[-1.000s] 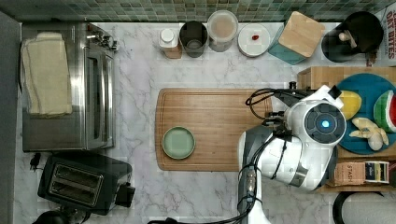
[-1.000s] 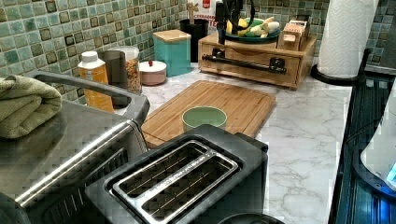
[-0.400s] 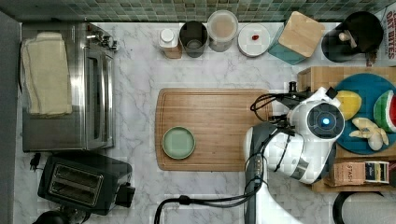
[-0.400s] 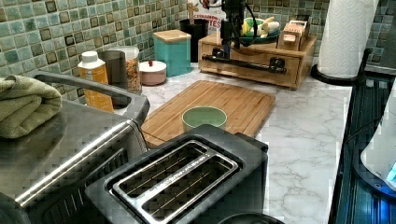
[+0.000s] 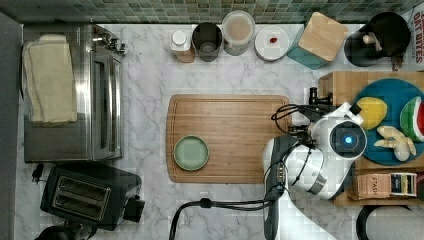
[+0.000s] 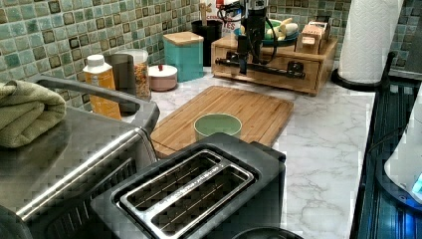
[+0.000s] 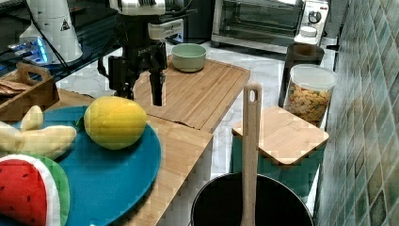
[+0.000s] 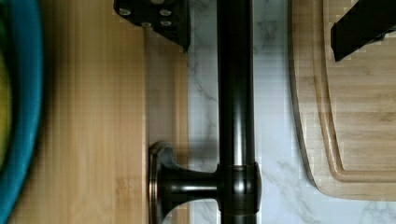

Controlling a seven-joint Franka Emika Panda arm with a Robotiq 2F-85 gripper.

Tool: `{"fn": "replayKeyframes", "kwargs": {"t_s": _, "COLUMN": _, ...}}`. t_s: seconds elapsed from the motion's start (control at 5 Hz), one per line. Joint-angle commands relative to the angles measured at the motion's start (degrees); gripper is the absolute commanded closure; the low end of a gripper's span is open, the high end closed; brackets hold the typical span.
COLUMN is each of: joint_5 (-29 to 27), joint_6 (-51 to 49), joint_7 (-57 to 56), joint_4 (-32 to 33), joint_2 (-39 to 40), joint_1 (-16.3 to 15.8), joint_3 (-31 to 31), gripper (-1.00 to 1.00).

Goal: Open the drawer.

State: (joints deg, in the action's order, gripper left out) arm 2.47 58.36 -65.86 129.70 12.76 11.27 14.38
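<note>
- In the wrist view I read the pincer (image 8: 261,28) as spread apart: one finger (image 8: 156,18) over the drawer front, the other (image 8: 362,28) over the cutting board (image 8: 355,116), neither touching the bar.
- The handle (image 8: 236,93) runs between the fingers; one post (image 8: 187,184) joins it to the drawer (image 8: 168,93).
- In the left view the pincer (image 6: 244,62) hangs at the drawer (image 6: 278,74) front, which looks shut.
- In the top view the arm (image 5: 320,160) covers most of the handle; I make out one end (image 5: 314,95).
- The plate (image 8: 18,93) beside the pincer is cut off at the frame edge.
</note>
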Motion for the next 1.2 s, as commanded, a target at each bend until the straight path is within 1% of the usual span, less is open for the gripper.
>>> {"fn": "replayKeyframes", "kwargs": {"t_s": 0.2, "joint_5": -1.78, "joint_6": 4.32, "joint_7": 2.55, "joint_4": 5.65, "joint_2": 0.37, "joint_1": -0.31, "joint_3": 0.26, "gripper": -1.00}}
{"fn": "replayKeyframes", "kwargs": {"t_s": 0.4, "joint_5": -4.06, "joint_6": 7.60, "joint_7": -1.50, "joint_4": 4.99, "joint_2": 3.96, "joint_1": 1.05, "joint_3": -1.09, "gripper": -1.00}}
{"fn": "replayKeyframes", "kwargs": {"t_s": 0.6, "joint_5": -3.67, "joint_6": 7.17, "joint_7": -2.12, "joint_4": 5.07, "joint_2": 3.94, "joint_1": 1.53, "joint_3": -1.81, "gripper": -1.00}}
{"fn": "replayKeyframes", "kwargs": {"t_s": 0.8, "joint_5": -2.45, "joint_6": 4.17, "joint_7": 1.80, "joint_4": 6.18, "joint_2": 1.34, "joint_1": -0.76, "joint_3": -1.42, "gripper": -1.00}}
{"fn": "replayKeyframes", "kwargs": {"t_s": 1.0, "joint_5": -1.82, "joint_6": 4.53, "joint_7": 6.54, "joint_4": 9.18, "joint_2": -1.49, "joint_1": -3.81, "joint_3": -2.01, "gripper": -1.00}}
{"fn": "replayKeyframes", "kwargs": {"t_s": 1.2, "joint_5": -4.99, "joint_6": 3.12, "joint_7": 8.41, "joint_4": 11.02, "joint_2": -3.30, "joint_1": -4.88, "joint_3": -4.92, "gripper": -1.00}}
